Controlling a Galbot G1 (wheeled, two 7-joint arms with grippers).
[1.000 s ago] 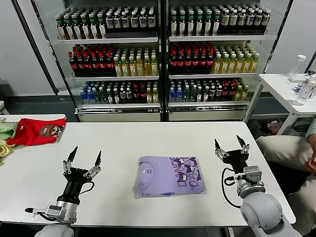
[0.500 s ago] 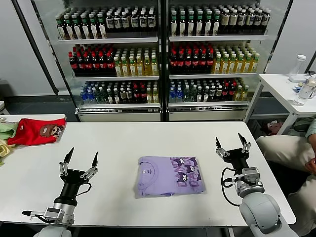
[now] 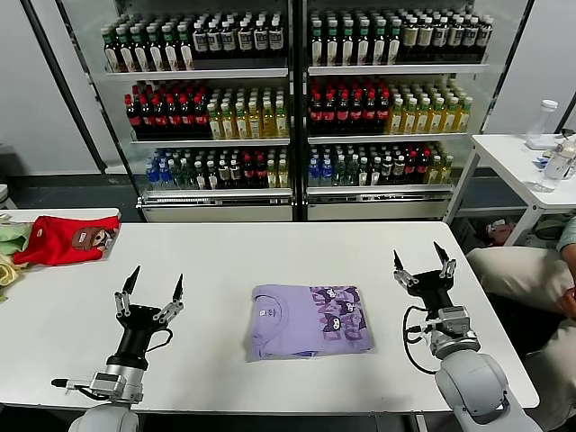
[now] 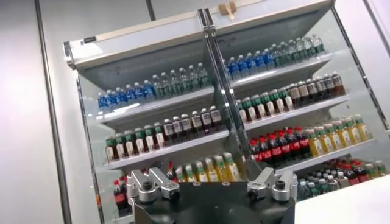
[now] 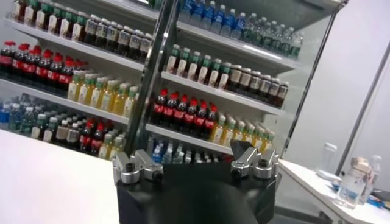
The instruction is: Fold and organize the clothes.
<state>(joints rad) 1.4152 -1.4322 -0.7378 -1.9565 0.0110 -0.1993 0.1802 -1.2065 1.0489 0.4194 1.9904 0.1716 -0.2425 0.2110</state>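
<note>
Head view showed the T-shirt [image 3: 310, 321] folded on the surface [image 3: 225, 261]. My left tool [image 3: 154, 291] and right tool [image 3: 420, 265] hovered released; I judged only squaring edges remained.

Bright even overhead light, soft faint shadows on white table [image 3: 270, 252], wrist views slightly soft

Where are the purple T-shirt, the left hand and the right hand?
purple T-shirt [image 3: 310, 320], head view, middle of the folded cloth.
left hand [image 3: 155, 291], head view, between its fingertips.
right hand [image 3: 418, 261], head view, between its fingertips.
</note>
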